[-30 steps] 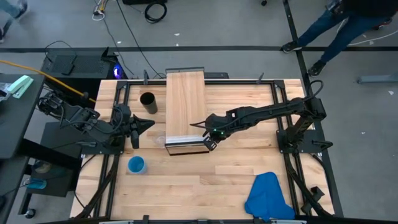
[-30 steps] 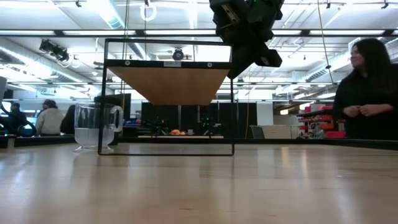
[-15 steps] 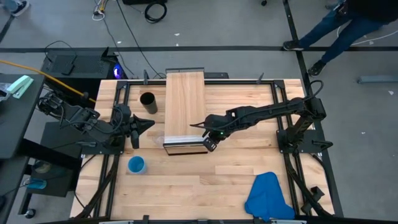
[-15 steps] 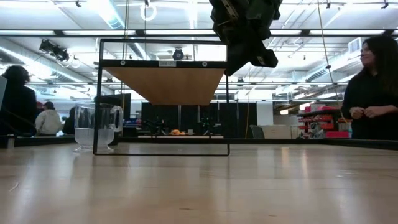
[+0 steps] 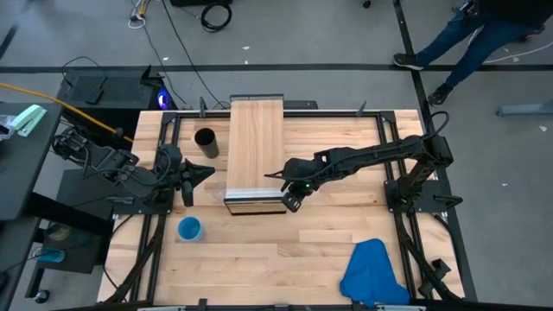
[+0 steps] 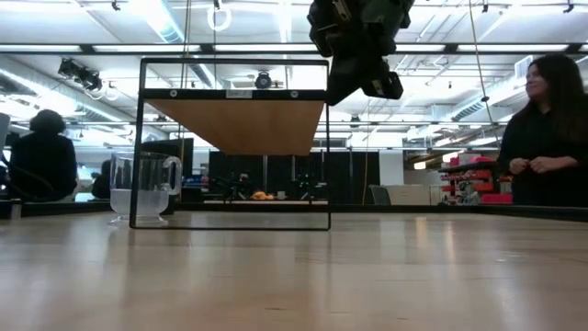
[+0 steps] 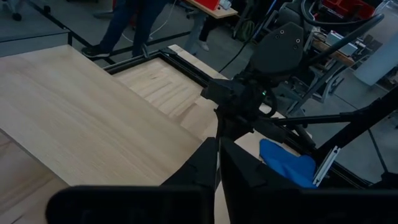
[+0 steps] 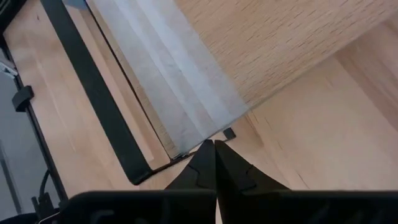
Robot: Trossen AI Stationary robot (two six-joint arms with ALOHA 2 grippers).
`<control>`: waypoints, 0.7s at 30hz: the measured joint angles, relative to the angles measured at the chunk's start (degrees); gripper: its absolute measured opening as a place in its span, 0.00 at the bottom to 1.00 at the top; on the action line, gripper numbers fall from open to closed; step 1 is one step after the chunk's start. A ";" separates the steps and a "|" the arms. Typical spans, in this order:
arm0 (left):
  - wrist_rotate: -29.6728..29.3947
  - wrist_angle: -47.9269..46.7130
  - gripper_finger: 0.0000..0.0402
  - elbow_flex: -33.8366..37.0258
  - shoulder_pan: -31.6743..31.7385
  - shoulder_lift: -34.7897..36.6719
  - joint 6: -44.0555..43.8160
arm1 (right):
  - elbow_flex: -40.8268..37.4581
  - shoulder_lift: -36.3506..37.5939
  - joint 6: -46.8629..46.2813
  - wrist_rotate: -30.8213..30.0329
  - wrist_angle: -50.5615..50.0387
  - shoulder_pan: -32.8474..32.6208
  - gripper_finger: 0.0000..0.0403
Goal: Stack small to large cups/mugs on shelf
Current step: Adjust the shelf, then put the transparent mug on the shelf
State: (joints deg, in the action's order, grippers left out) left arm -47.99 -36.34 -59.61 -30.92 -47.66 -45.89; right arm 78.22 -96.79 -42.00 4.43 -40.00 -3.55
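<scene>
High view: shelf (image 5: 256, 151) has slid left, right hand (image 5: 288, 195) pushing its corner.

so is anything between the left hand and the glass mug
Nothing visible. The left hand hangs shut by the table's left edge; the glass mug stands on bare tabletop just beside the shelf, with no object between them.

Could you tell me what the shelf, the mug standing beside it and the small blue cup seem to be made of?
The long narrow light-wood shelf looks like pale, matt wood with visible grain, with a silvery-white front edge and a thin black frame, probably metal. The small clear mug looks like glass or clear plastic: the room shows through it. The bright-blue cup looks like opaque plastic, judging by its even colour.
</scene>
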 joint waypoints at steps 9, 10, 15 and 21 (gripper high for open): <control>0.00 0.00 0.05 0.00 0.00 0.00 -0.02 | 0.00 -0.02 1.07 0.15 0.82 0.00 0.00; 0.00 0.00 0.05 0.00 0.00 0.00 0.00 | 0.00 -0.02 1.07 0.15 0.80 0.00 0.00; 0.00 0.00 0.04 0.00 -0.02 0.00 -0.02 | 0.00 -0.02 1.04 0.15 -0.03 0.00 0.00; 0.00 0.00 0.07 0.00 -0.02 0.00 -0.02 | 0.02 -0.02 -0.30 0.36 -1.92 0.00 0.00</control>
State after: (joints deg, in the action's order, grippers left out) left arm -47.99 -36.34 -59.61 -30.94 -47.66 -45.91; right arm 78.24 -96.82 -42.30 4.78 -41.92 -3.55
